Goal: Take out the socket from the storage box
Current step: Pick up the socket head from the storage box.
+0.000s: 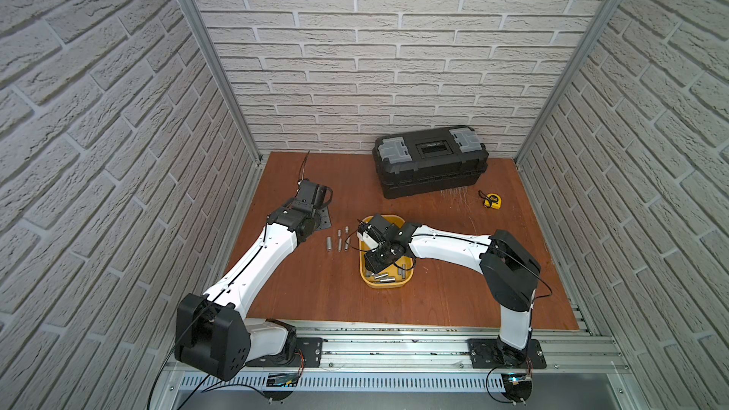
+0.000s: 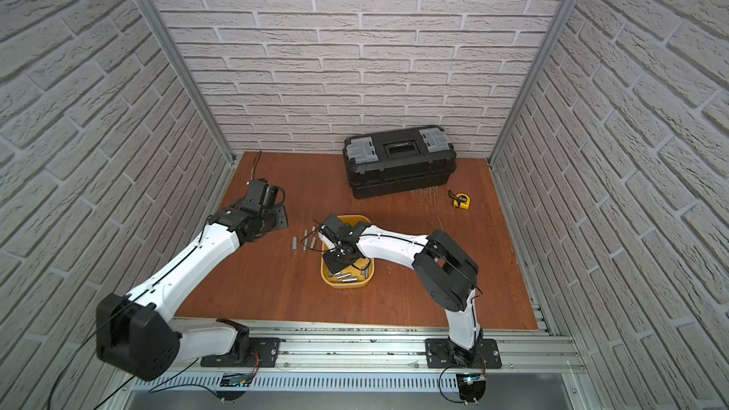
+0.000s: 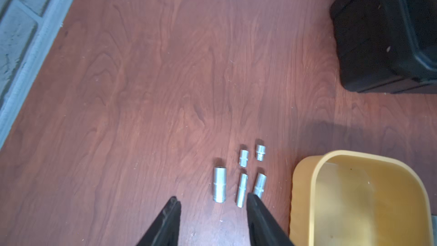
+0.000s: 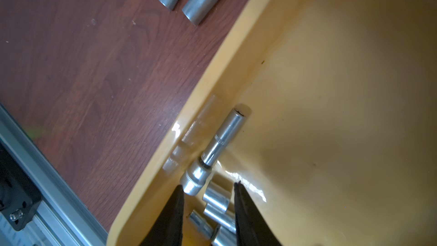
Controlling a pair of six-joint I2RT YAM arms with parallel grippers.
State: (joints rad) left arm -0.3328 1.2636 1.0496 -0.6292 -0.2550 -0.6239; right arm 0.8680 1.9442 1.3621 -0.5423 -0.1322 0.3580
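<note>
**Tool state.** My right tool hangs inside the storage box with its jaws apart and grasps nothing. One finger stands just beside the wide end of the long socket. My left tool is released and empty over the desk, next to five sockets lying outside the box.

**Location.** The remaining sockets are clustered at the end of the box nearest my bases, as both top views show. A short socket lies directly between my right jaws, and others crowd in beside it.

**Orientation.** The long socket lies flat on the box floor, close beside the side wall. Its long axis runs nearly parallel to that wall. The knurled wide end faces my tool and the narrow end points away from it.

**Handling, in my judgement.** These are polished steel pieces: rigid, dense for their size, slippery and apt to roll. I should grip across the diameter, with the jaws square to the long axis. The knurled band is the best hold.

**Risk.** The neighbouring sockets lie close enough that I may pinch two at once.
</note>
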